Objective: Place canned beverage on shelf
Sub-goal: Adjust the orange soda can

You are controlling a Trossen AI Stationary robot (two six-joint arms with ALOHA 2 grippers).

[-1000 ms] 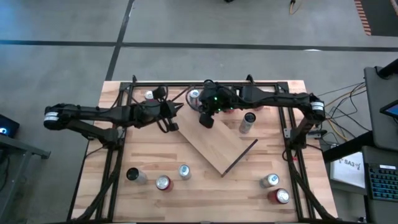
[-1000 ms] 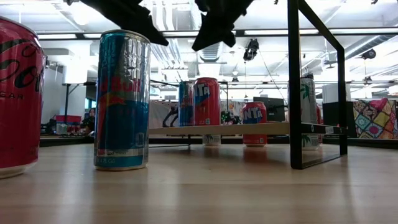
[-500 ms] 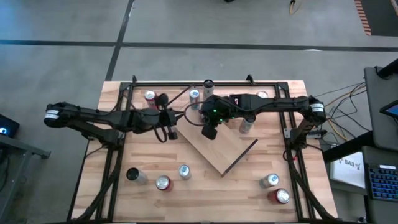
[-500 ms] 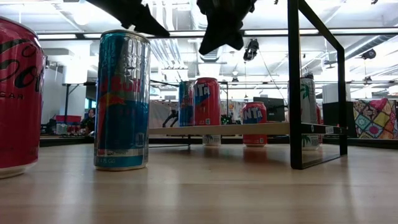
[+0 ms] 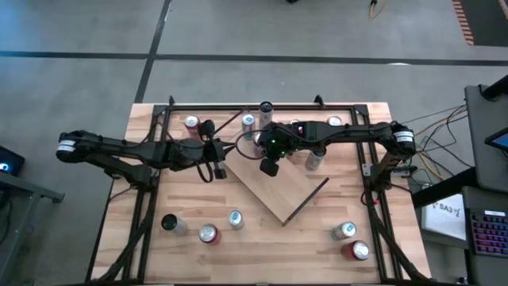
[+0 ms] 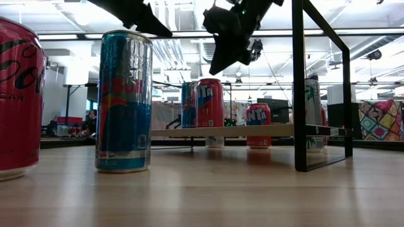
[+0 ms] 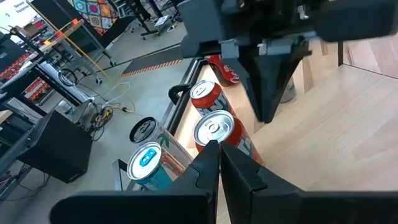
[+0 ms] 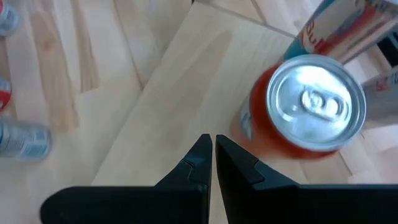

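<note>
The shelf (image 5: pixel 279 189) is a light-wood board lying slantwise on the middle of the table; in the low view the shelf (image 6: pixel 252 130) shows edge-on. A red can (image 8: pixel 297 112) stands upright on the board's far part, with a tall can (image 8: pixel 339 25) behind it. My right gripper (image 5: pixel 270 168) hangs shut over the board, tipped down, beside the red can and not touching it; the right gripper (image 6: pixel 221 60) shows above the shelf. My left gripper (image 5: pixel 216 164) is shut, left of the board, pointing at red cans (image 7: pixel 214 129) and the right gripper.
Several cans stand by the table's near edge, among them a blue can (image 6: pixel 124 101) and a red one (image 6: pixel 19 94). More cans (image 5: pixel 248 121) stand at the far edge, and a tall can (image 5: pixel 315 158) right of the board. A black frame (image 5: pixel 370 171) rims the table.
My right gripper has come down and toward the table's near edge, tipping more steeply over the shelf's far part. My left gripper swung slightly toward the near edge early on, then kept still. Both stayed shut.
</note>
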